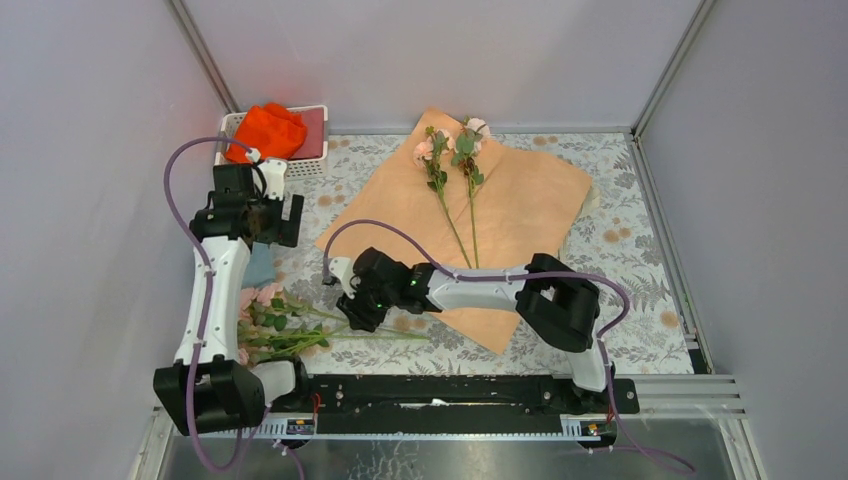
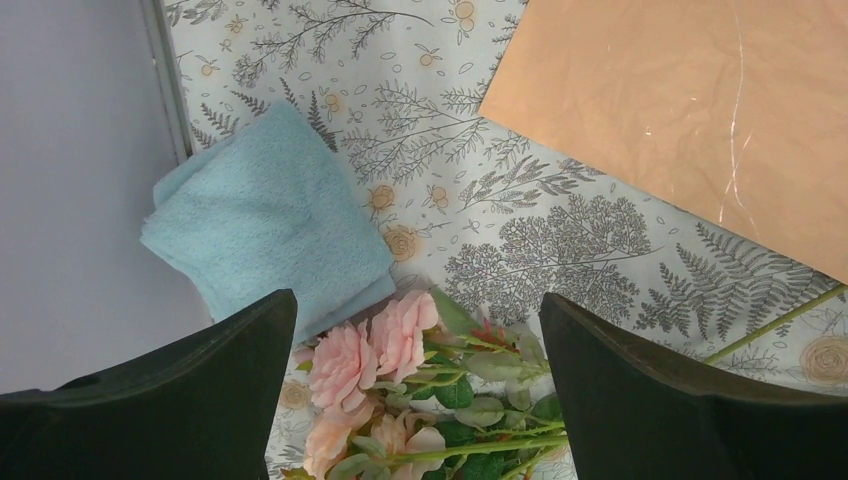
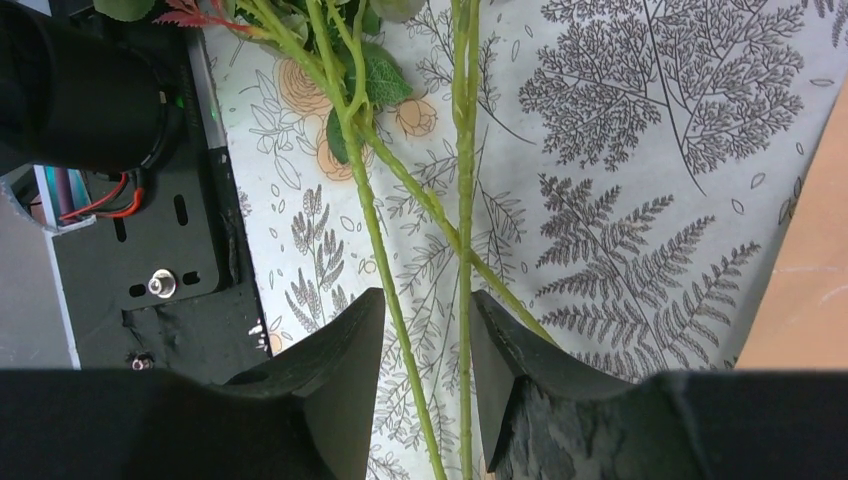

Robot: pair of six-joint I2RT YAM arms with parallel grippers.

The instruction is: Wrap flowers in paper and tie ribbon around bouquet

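Peach-tan paper (image 1: 530, 200) lies on the bench (image 1: 640, 250) carrying two flowers (image 1: 455, 170); right fingers (image 3: 330, 400) straddle green stems (image 3: 462, 200) of a near-left bunch (image 1: 280, 325), grip unclear; left fingers (image 2: 620, 400) spread wide above its pink blooms.

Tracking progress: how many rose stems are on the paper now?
2. Both lie side by side on the paper, heads toward its far corner: left stem, right stem. The right arm covers some paper, so another could be hidden.

Bright, even, diffuse light from overhead; shadows are soft and faint. Thin glare streaks cross the paper (image 2: 700, 120) toward two o'clock in the left wrist view. Focus is sharp.
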